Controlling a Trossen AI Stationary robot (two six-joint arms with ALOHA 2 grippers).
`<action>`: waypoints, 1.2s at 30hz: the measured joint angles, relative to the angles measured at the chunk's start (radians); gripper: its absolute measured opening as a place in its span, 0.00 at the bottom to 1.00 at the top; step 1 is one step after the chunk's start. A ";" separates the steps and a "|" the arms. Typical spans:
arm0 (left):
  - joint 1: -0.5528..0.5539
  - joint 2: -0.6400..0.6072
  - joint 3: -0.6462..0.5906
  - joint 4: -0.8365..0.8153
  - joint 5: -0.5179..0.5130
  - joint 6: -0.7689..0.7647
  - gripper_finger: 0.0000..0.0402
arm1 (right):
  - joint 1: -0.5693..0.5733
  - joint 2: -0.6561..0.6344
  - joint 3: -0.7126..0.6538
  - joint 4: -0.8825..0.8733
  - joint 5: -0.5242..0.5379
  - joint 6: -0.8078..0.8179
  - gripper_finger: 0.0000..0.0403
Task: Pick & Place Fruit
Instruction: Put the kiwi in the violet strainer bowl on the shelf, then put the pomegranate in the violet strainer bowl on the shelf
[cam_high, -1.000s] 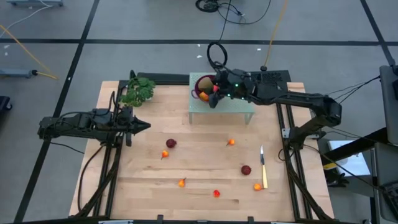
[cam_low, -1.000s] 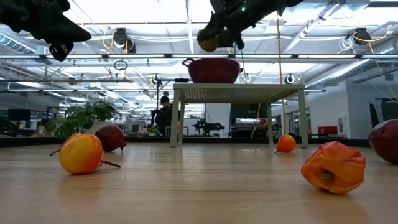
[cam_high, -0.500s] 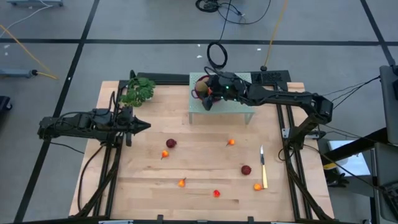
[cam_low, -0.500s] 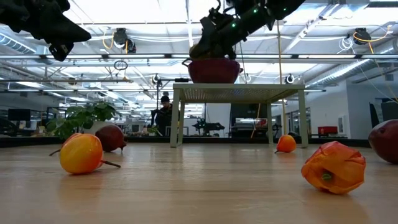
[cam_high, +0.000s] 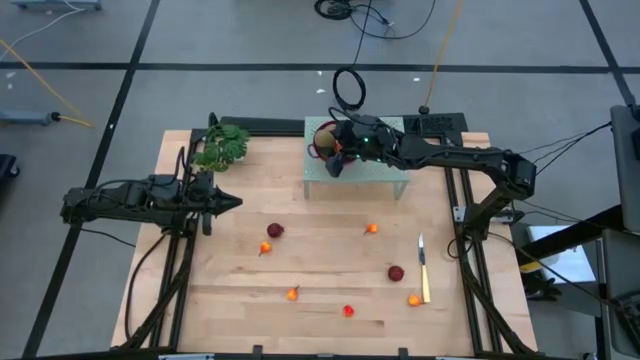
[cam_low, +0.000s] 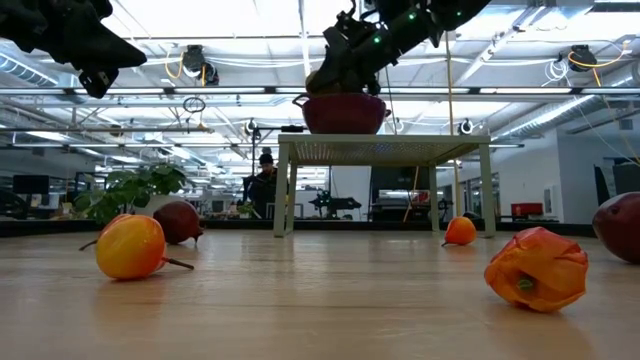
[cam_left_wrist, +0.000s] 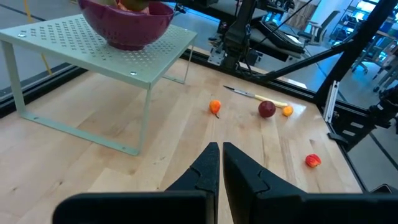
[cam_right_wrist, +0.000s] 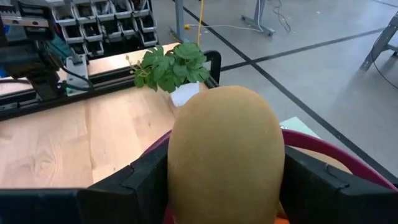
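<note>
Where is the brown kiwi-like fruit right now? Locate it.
In the right wrist view the kiwi-like fruit sits between the right tool's fingers, directly over the maroon bowl on the perforated stand.

Light wooden table (cam_high: 320, 300). Pale green perforated stand (cam_high: 385, 176) sits at the far edge, legs on the wood. Leafy green sprig (cam_high: 222, 146) at the far left corner. Scattered on the boards: two dark red balls (cam_high: 275, 231) (cam_high: 396, 273), five small orange pieces (cam_high: 265, 248) (cam_high: 371, 229) (cam_high: 292, 294) (cam_high: 348, 311) (cam_high: 414, 300). Yellow-handled knife (cam_high: 424, 270) lies near the right edge, its handle just beside the nearest orange piece.
</note>
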 joint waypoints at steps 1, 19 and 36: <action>0.000 0.000 0.000 0.000 0.000 0.001 0.05 | 0.000 0.000 0.000 0.000 0.000 0.000 0.60; 0.000 0.000 0.000 0.000 0.000 0.001 0.05 | -0.006 -0.001 0.000 -0.032 0.053 -0.026 0.68; 0.000 0.000 0.000 0.000 0.000 0.000 0.05 | 0.004 -0.047 -0.002 -0.043 0.053 -0.032 0.75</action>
